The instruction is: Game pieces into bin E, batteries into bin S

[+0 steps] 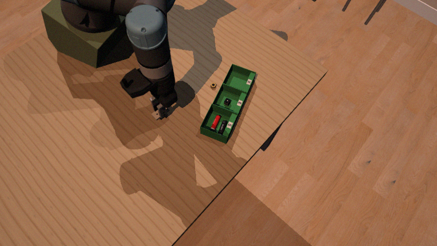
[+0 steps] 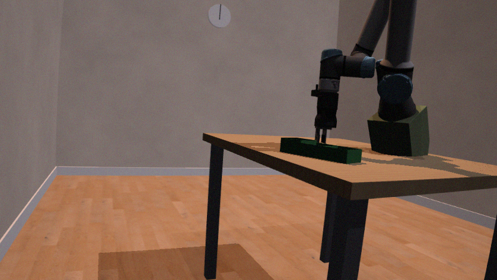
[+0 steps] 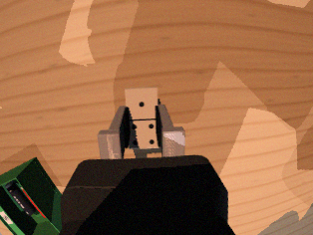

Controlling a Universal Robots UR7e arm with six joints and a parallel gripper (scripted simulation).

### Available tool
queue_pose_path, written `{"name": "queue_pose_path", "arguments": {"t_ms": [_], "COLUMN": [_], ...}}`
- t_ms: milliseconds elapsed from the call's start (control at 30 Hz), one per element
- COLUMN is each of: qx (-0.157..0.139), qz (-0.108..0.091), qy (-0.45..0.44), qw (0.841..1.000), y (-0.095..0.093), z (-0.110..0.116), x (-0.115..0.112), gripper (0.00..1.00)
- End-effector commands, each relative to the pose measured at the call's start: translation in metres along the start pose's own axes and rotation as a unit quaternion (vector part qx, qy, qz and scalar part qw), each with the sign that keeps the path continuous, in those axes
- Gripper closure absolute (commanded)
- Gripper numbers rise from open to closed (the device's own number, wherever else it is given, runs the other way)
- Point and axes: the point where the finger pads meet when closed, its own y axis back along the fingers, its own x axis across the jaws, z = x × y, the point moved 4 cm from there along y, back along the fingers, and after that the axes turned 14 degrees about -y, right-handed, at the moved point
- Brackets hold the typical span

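Wood table: I'm seeing the green bin row standing nearest the top view's right corner, a brass nut lying beside its side away from the long edge, a domino held between my fingers farther in from that edge, my base block standing well inside it.

Arm bent, tool downward, fingers partly closed

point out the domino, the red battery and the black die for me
domino [image 1: 156, 115] [image 3: 142, 96]: top view, its pale face; wrist view, its one-dot half
red battery [image 1: 215, 122]: top view, middle of its side
black die [image 1: 227, 101]: top view, its upper side
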Motion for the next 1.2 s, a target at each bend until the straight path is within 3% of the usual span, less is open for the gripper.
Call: {"name": "queue_pose_path", "arguments": {"t_ms": [0, 267, 1167], "qx": [-0.003, -0.003, -0.003], "qz": [0.002, 0.002, 0.002], "qy": [0.001, 0.001, 0.001], "qw": [1.000, 1.000, 1.000], "y": [0.019, 0.039, 0.045], "z": [0.000, -0.001, 0.005], "x": [0.000, -0.001, -0.002], "gripper": [0.51, 0.51, 0.51]}}
